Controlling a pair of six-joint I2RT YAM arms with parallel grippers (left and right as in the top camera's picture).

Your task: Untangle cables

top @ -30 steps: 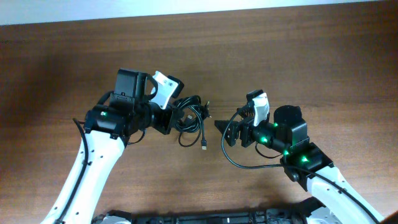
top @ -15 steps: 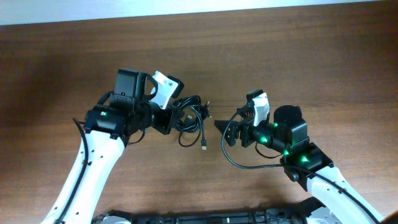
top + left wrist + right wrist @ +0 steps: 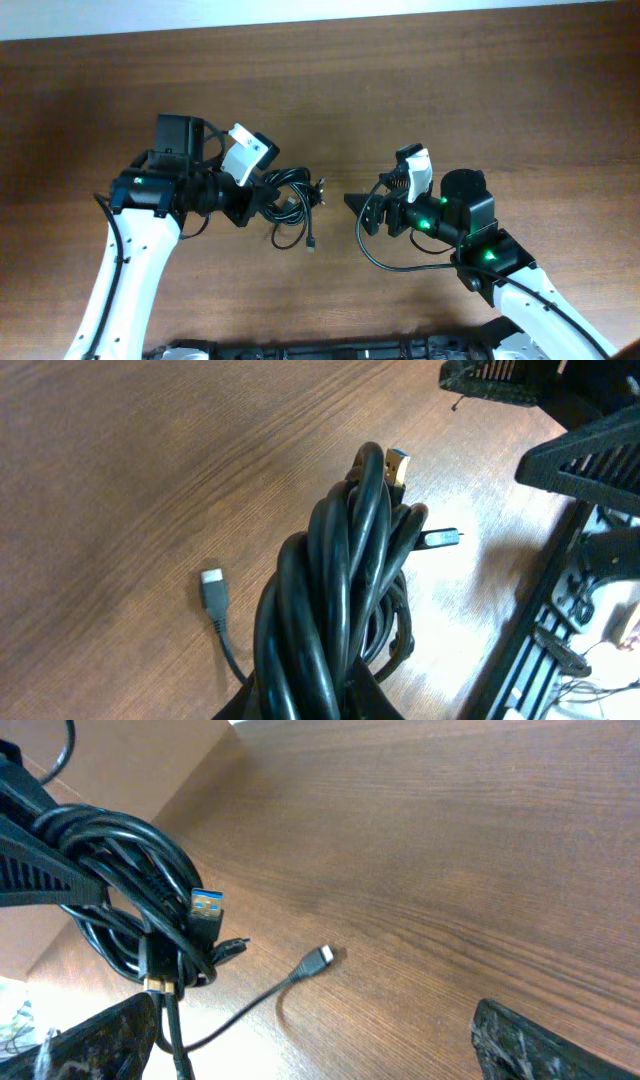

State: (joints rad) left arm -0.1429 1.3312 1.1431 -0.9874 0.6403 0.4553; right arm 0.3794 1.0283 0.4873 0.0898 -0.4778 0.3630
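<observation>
The cables [image 3: 292, 195] are one knotted black bundle with a loose tail ending in a small plug [image 3: 311, 245]. My left gripper [image 3: 260, 200] is shut on the bundle's left side. In the left wrist view the thick coil [image 3: 335, 590] rises from between the jaws, with a blue USB plug [image 3: 397, 464] at its top and a small silvery plug [image 3: 212, 586] hanging above the wood. My right gripper [image 3: 356, 202] stands open to the right of the bundle, apart from it. The right wrist view shows the bundle [image 3: 125, 885] ahead at the left, and wide-spread fingers [image 3: 95, 1040].
The brown wooden table [image 3: 450, 90] stretches all round. A pale strip [image 3: 300, 12] runs along its far edge. A black frame [image 3: 330, 350] lies at the near edge between the two arm bases.
My left arm has pulled back to the left, taking the cable bundle with it, so the gap to the right gripper has widened. The right arm has stayed still.
</observation>
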